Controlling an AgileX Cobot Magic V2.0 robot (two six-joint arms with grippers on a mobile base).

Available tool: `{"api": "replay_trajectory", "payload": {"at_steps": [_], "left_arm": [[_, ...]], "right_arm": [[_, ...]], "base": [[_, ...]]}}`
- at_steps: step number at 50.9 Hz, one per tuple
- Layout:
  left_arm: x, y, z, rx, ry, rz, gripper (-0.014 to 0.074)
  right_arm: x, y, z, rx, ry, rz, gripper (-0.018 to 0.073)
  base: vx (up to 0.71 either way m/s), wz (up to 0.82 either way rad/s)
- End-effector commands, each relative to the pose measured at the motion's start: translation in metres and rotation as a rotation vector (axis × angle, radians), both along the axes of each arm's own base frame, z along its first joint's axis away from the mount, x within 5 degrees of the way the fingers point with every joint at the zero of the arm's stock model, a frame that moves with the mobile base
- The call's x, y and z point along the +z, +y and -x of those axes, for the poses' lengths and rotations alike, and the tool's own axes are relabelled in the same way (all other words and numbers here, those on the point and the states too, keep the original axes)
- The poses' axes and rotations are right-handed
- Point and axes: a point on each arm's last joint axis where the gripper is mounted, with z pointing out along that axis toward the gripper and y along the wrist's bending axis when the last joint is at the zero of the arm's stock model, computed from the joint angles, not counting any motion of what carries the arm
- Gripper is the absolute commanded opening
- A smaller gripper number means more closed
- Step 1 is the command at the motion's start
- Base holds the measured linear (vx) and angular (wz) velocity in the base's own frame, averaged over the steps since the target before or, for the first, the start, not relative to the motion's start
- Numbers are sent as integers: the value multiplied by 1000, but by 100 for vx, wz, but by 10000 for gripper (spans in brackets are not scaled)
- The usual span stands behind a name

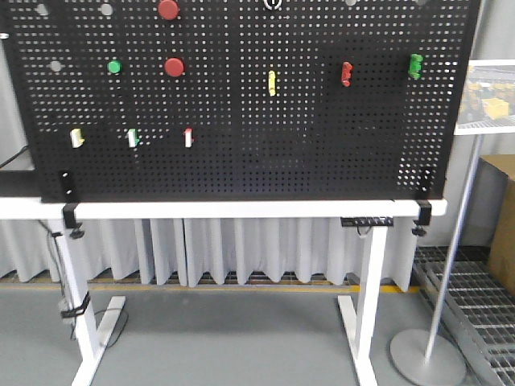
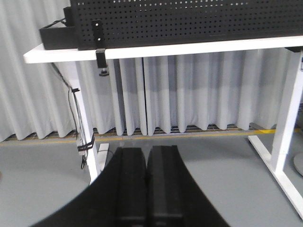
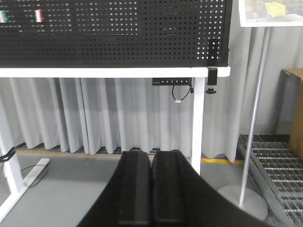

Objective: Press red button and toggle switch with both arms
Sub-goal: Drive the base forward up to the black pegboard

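- The red button (image 1: 168, 9) is found at 11 o'clock on the pegboard (image 1: 241, 161) and the toggle switch (image 1: 346, 74) at 2 o'clock. Both are caught by the front view only.
- The left tool (image 2: 147, 189) and right tool (image 3: 151, 189) are seen only in the wrist views, closed on nothing and well short of the desk (image 2: 189, 47).
- Easily botched: the second red disc (image 1: 174, 67) at the button's 6 o'clock, or the green lever (image 1: 415, 66) at the switch's 3 o'clock, could get hit instead.
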Motion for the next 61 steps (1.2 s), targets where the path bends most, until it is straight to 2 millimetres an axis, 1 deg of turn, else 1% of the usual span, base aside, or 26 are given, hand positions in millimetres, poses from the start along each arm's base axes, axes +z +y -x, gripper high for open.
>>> {"api": "replay_trajectory", "payload": {"at_steps": [1, 32, 61], "left_arm": [[-3, 0, -1, 1, -60, 12, 1], [-3, 0, -1, 1, -60, 12, 1], [-3, 0, -1, 1, -60, 12, 1]], "right_arm": [[5, 0, 1, -6, -88, 4, 0], [5, 0, 1, -6, -89, 4, 0], [5, 0, 1, -6, -89, 4, 0]], "base": [[46, -1], [40, 2], [25, -2]]}}
